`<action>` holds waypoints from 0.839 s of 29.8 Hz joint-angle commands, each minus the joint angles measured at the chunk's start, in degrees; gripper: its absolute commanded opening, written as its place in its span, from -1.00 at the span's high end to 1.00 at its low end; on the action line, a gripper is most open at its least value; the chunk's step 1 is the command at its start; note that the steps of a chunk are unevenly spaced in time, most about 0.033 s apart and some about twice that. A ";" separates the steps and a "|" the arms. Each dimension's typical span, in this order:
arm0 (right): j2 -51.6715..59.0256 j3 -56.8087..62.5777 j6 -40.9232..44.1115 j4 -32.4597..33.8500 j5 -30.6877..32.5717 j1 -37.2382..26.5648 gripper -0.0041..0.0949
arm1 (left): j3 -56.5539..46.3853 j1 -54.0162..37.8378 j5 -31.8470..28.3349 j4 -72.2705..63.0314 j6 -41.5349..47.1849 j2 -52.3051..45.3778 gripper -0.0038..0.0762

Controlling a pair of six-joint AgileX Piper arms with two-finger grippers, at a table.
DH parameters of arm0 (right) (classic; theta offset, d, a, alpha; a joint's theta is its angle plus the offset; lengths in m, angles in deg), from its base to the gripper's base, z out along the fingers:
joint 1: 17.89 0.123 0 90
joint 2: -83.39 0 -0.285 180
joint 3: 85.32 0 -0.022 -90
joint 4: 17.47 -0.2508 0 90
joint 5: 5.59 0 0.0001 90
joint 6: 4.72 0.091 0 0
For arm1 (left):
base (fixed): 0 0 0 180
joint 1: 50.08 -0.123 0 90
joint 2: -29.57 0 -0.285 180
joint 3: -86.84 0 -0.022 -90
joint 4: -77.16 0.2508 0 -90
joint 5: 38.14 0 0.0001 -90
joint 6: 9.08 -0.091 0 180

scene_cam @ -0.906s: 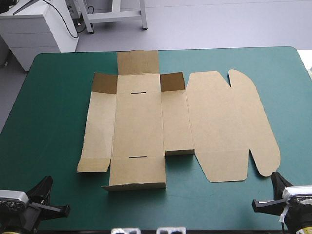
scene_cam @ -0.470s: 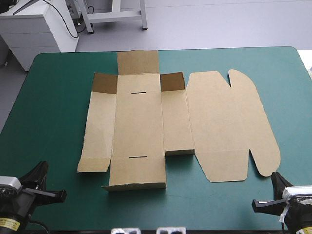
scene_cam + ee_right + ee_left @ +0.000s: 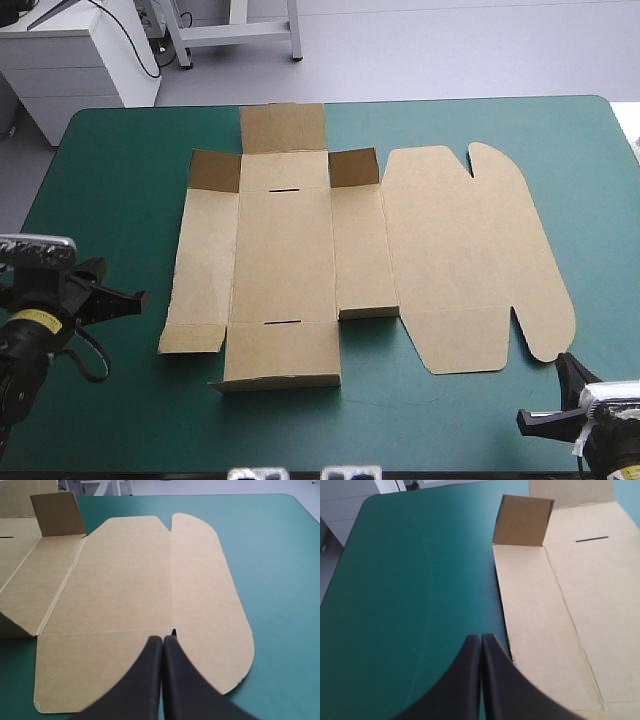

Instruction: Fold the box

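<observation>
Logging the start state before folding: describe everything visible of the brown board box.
The box, a cut sheet of brown board, lies unfolded mid-table on the teal-green cover. Its centre panel has two thin slots, narrow side panels flank it, and a broad lid panel with rounded ears extends toward the table's right edge. Two far corner flaps and the right side panel's near flap stand up; the rest lies roughly flat. Only the cover visibly touches it; the shut black left tool and shut black right tool are off it.

One view overhead, two low wrist views, all sharing the box.
</observation>
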 commanded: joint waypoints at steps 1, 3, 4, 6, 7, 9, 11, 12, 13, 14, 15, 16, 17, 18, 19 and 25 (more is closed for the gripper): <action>1.34 -1.30 -0.16 -0.35 -4.22 -0.31 0.96 | 4.31 0.06 -3.75 0.64 -1.45 5.89 0.92; 1.34 -1.30 -0.16 -0.35 -4.22 -0.31 0.96 | 5.35 -0.04 -3.32 0.64 -2.46 9.17 0.92; 1.34 -1.30 -0.16 -0.35 -4.22 -0.31 0.96 | 5.64 -0.04 -3.30 0.48 -3.04 10.72 0.91; 1.34 -1.30 -0.16 -0.35 -4.22 -0.31 0.96 | 5.78 -0.04 -2.82 -0.22 -6.62 13.70 0.87; 1.34 -1.30 -0.16 -0.35 -4.22 -0.31 0.96 | 5.78 -0.04 -2.68 -0.22 -7.72 14.81 0.87; 1.34 -1.30 -0.16 -0.35 -4.22 -0.31 0.96 | 5.78 -0.16 -2.63 -0.11 -8.07 17.42 0.87; 1.34 -1.30 -0.16 -0.35 -4.22 -0.31 0.96 | 6.03 -1.35 -2.76 -0.65 -8.17 19.58 0.87; 1.34 -1.30 -0.16 -0.35 -4.22 -0.31 0.96 | 6.20 -2.56 -2.76 -1.32 -8.20 20.70 0.87; 1.34 -1.30 -0.16 -0.35 -4.22 -0.31 0.96 | 6.65 -4.21 -2.76 -3.11 -9.01 21.53 0.87; 1.34 -1.30 -0.16 -0.35 -4.22 -0.31 0.96 | 6.99 -6.24 -2.76 -6.30 -11.16 22.46 0.87; 1.34 -1.30 -0.16 -0.35 -4.22 -0.31 0.96 | 7.56 -8.57 -2.49 -11.21 -14.83 23.28 0.87; 1.34 -1.30 -0.16 -0.35 -4.22 -0.31 0.96 | 7.93 -10.62 -1.98 -16.26 -18.94 23.97 0.87; 1.34 -1.30 -0.16 -0.35 -4.22 -0.31 0.96 | 8.25 -13.40 -1.00 -23.48 -24.99 24.68 0.87; 1.34 -1.30 -0.16 -0.35 -4.22 -0.31 0.96 | 8.68 -16.40 0.31 -30.90 -30.66 25.48 0.87; 1.34 -1.30 -0.16 -0.35 -4.22 -0.31 0.96 | 8.96 -18.85 1.83 -36.92 -34.75 26.17 0.87; 1.34 -1.30 -0.16 -0.35 -4.22 -0.31 0.96 | 12.49 -30.51 15.60 -57.60 -47.59 34.57 0.87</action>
